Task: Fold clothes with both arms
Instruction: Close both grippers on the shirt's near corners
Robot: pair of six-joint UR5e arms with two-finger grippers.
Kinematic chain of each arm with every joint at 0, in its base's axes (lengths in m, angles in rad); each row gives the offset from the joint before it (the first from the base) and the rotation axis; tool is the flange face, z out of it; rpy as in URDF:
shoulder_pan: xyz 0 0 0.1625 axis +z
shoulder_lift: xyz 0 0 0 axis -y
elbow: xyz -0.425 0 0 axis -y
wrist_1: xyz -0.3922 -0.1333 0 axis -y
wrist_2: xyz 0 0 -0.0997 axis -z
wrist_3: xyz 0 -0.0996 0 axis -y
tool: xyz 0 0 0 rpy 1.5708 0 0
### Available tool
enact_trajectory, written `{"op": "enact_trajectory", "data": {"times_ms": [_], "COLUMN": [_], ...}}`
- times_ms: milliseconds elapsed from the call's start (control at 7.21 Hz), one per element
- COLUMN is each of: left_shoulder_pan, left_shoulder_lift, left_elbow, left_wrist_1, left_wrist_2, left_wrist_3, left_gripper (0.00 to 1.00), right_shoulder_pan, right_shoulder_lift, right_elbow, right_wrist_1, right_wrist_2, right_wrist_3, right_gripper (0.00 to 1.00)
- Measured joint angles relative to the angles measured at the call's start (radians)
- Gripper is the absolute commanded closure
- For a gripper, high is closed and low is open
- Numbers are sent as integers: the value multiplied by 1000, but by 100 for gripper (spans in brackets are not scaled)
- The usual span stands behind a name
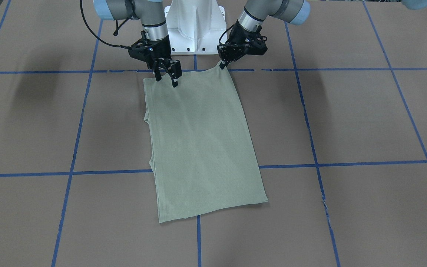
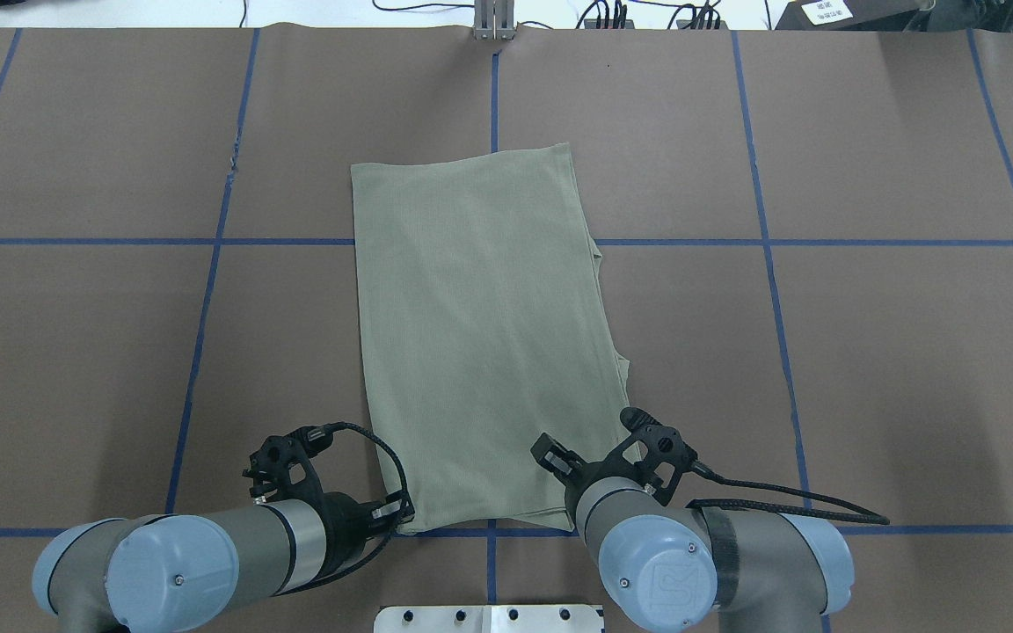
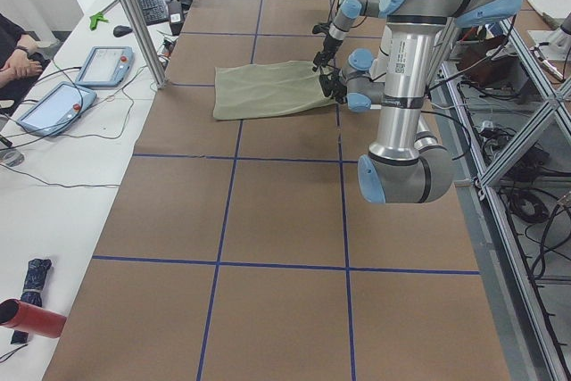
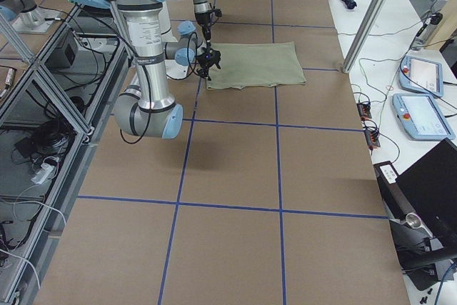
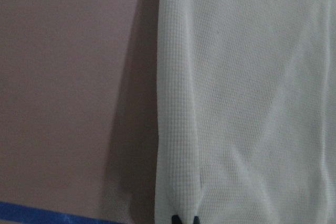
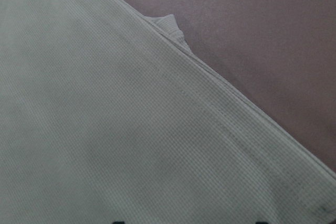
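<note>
Item: shirt, pale sage green, fine knit. We find it folded into one long, narrow panel and lying flat on the brown table, square in front of the white pedestal. Its long axis runs away from the robot, across the blue tape lines. One short end lies just before the pedestal; the other lies well out on the table. On the robot's right side, small tucks of under-layer peek past the long edge.

Left gripper: we record the fingers pressed together on the near corner of the shirt on the robot's left. That corner is drawn up into a small peak.

Right gripper: we record the fingers set wide apart, holding nothing. It is poised at the other near corner. Whether the tips touch the cloth, we cannot tell.
</note>
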Motion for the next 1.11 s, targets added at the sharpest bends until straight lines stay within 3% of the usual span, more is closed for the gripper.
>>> {"op": "enact_trajectory", "data": {"times_ms": [693,832,1109], "left_shoulder_pan": [2,2,2], "left_shoulder_lift": [1,1,1], "left_elbow": [1,1,2], "left_wrist_1": [-1,-1,-1], "left_wrist_2": [1,1,1], "left_wrist_3": [1,1,3], "left_gripper": [100,100,100], "right_shoulder_pan": [7,7,4], "right_shoulder_lift": [-14,-16,-15], "right_elbow": [9,7,-3], "right_wrist_1": [-48,-50,-51], "right_wrist_2": [8,9,2], "right_wrist_3": [-42,-51,-54], "right_gripper": [7,10,37]}}
